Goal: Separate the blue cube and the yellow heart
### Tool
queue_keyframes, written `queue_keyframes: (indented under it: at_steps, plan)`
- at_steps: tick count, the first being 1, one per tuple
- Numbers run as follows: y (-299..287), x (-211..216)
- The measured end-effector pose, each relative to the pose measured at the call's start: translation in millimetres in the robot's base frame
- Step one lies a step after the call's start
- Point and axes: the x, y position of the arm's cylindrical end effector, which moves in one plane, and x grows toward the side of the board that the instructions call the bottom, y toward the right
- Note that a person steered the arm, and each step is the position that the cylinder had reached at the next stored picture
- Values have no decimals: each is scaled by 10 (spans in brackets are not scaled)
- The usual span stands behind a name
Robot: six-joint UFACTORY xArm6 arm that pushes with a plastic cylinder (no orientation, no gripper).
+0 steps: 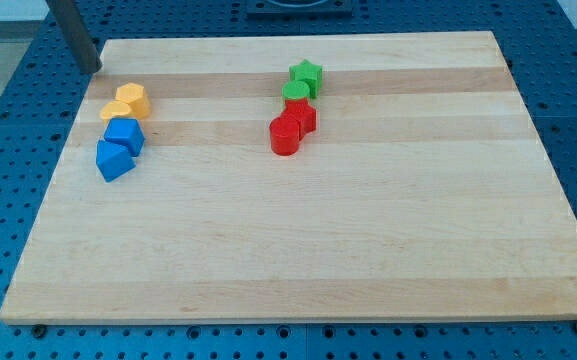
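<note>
Two blue blocks and two yellow blocks sit in a tight column near the board's left edge. The upper blue block looks like the cube. The other blue block sits just below it, touching it. A yellow block, whose shape I cannot make out, touches the top of the cube. A second yellow block touches it at the upper right. I cannot tell which yellow block is the heart. My tip is at the board's top left corner, above and left of the yellow blocks, touching none.
A green star and a second green block sit at the upper middle of the wooden board. A red block and a red cylinder sit just below them, touching.
</note>
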Motion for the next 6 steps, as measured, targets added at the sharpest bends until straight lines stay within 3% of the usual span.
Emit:
queue_keyframes:
  at_steps: [2, 4, 6]
  plan:
    - [-2, 28]
    - [6, 937]
    - [336, 1349]
